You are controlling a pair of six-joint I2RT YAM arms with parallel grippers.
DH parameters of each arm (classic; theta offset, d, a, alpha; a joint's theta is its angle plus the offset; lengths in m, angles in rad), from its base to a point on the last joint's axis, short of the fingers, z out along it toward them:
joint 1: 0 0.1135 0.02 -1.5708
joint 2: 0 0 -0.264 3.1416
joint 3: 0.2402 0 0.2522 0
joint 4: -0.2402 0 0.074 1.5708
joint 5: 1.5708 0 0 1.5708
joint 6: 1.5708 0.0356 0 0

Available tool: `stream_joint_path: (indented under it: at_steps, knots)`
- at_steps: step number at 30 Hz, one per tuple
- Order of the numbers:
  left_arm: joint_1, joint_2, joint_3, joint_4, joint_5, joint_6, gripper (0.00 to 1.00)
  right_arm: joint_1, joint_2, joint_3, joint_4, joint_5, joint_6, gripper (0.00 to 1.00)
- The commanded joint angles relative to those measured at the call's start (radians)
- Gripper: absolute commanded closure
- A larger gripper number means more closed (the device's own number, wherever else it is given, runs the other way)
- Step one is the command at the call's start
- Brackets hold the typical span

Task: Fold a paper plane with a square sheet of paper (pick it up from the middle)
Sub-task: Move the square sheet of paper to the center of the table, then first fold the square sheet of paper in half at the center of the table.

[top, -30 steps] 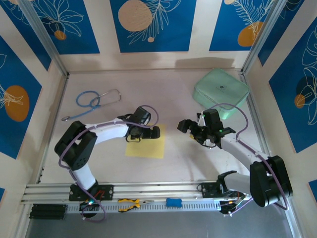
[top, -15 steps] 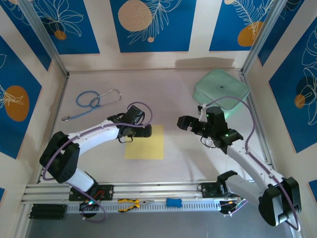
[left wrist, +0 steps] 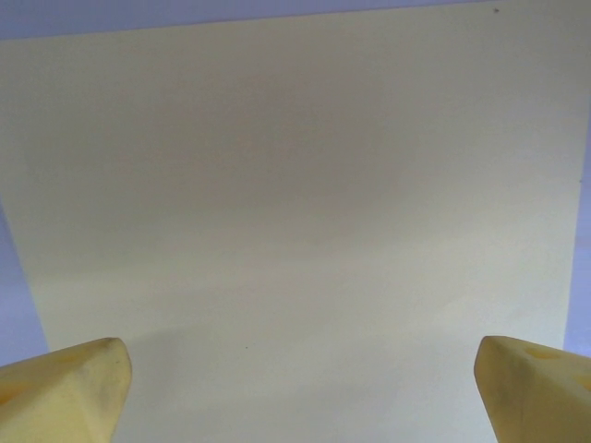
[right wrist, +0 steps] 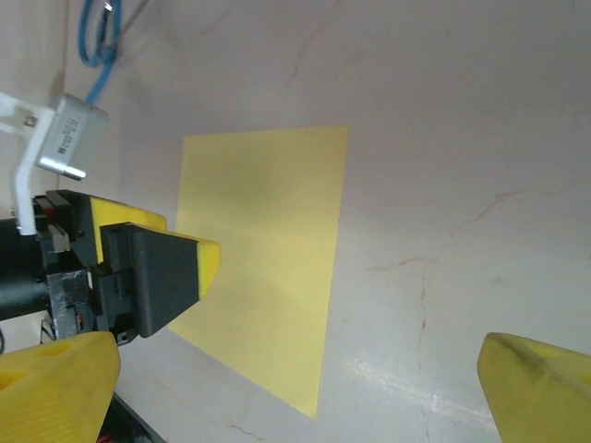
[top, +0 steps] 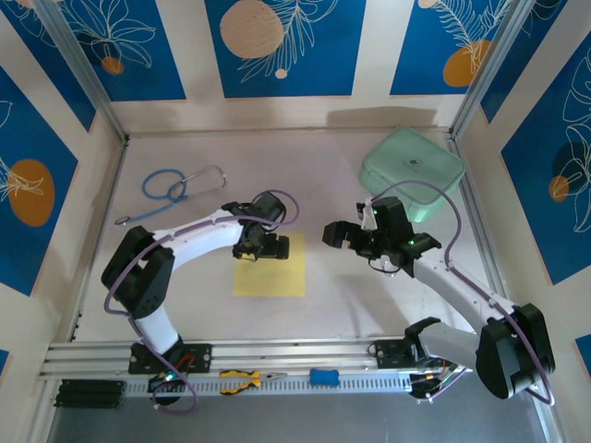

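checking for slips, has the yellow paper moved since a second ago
No. The square sheet of paper keeps its place relative to the mint-green case.

Plain pale-yellow square sheet of paper (top: 269,277) on a pinkish-beige worktop (top: 351,305). Mint-green case (top: 412,172), blue-tubed stethoscope (top: 166,189), yellow-handled pliers (top: 242,377). White arms (top: 189,238) with black joints and purple cables. Cream walls (top: 286,46) carry blue panels with white leaf outlines and orange circles.

Open counter (top: 369,305) right of and in front of the square sheet of paper (top: 270,279). Over the sheet's far edge, left claw (top: 263,249), blocking. Right claw (top: 348,237) near. Mint-green case (top: 412,169) far right, stethoscope (top: 175,187) far left, well apart.
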Motion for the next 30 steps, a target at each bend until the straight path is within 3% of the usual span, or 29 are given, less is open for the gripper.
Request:
stream_joint_path:
  at_steps: [1,14,30]
  knots:
    - [-0.011,0.028,0.027,-0.057,0.002,-0.004,0.04,0.009,0.044,0.035,-0.060,-0.007,-0.019,0.00]
    - [-0.025,0.118,0.106,-0.122,0.003,0.020,0.03,0.013,0.071,0.028,-0.066,-0.011,-0.013,0.00]
    - [-0.035,0.168,0.123,-0.119,-0.007,-0.077,0.00,0.015,0.068,0.014,-0.068,0.003,0.023,0.00]
